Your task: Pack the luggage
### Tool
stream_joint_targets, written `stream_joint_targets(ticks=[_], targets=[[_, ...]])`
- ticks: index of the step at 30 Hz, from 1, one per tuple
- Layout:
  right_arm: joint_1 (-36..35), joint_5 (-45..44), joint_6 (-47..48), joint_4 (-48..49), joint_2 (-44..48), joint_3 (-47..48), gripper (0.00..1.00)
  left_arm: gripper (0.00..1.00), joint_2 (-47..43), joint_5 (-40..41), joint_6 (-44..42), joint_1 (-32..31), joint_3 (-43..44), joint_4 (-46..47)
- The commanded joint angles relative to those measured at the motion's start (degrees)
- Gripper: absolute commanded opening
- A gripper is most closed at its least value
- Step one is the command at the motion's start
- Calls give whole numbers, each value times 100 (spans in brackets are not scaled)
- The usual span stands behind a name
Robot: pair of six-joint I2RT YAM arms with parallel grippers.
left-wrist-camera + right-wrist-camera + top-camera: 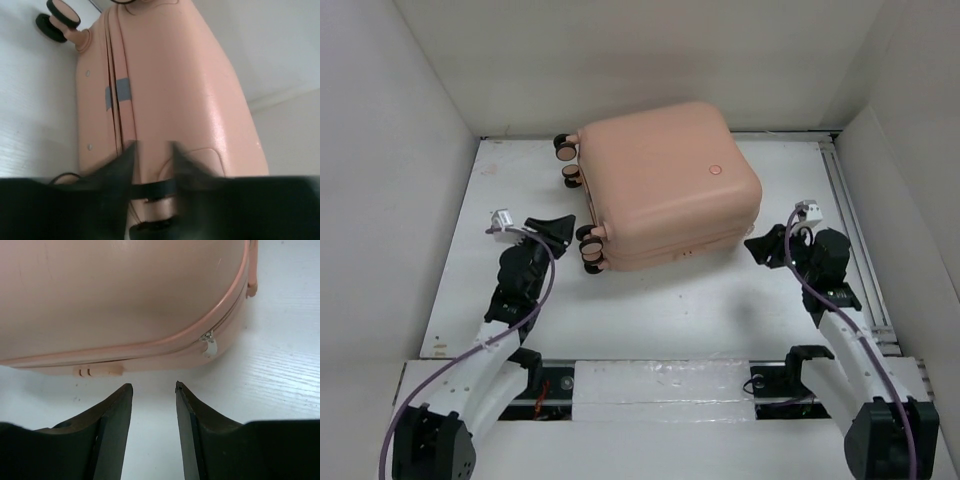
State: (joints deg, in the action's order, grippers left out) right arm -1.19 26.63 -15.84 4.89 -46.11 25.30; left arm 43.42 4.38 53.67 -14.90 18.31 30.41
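Closed luggage (pixel 660 190) fills the frame's centre. Right gripper (pixel 153 387), bottom centre, stands half-spread and empty. Left gripper (pixel 152 147), bottom centre, is blurred; I cannot tell whether it grips anything.

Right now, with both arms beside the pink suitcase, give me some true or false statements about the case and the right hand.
The suitcase is closed. True.
It stands upright on its wheels. False: it lies flat on the table.
The right hand grips the zipper pull. False: it is open, empty and short of the shell.
The wheels are at the robot's left end of the case. True.
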Motion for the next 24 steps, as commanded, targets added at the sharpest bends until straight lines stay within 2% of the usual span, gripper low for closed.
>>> stream_joint_targets(ticks=[1,3,4,5,8,11,14,17,18,22,24], targets=[[154,913,72,373,172,-104,46,42,-438,-114,-313,31,44,-755],[154,983,72,373,234,-157,46,72,-990,-209,-313,31,-212,-940],[154,984,20,373,295,-218,46,82,-1150,-297,-235,31,-326,-941],[154,984,19,373,295,-218,46,99,-1273,-437,-165,31,-554,-941],[154,984,-34,373,427,-279,46,99,-1433,-1113,177,31,-836,-643],[154,1089,-34,373,480,-280,46,99,-1108,-1649,450,-22,-899,-28],[154,1090,-34,373,533,-333,46,99,-748,-1704,863,-74,-899,524],[154,1195,-34,373,462,-333,46,94,-555,-1704,1443,-153,-1092,1297],[154,1195,-34,434,462,-333,46,92,-554,-1512,1549,-250,-1171,1422],[154,1265,-86,557,348,-333,46,79,-247,-1563,1822,-251,-1119,1828],[154,1265,-86,557,348,-333,46,75,-168,-1563,1883,-251,-1119,1889]])
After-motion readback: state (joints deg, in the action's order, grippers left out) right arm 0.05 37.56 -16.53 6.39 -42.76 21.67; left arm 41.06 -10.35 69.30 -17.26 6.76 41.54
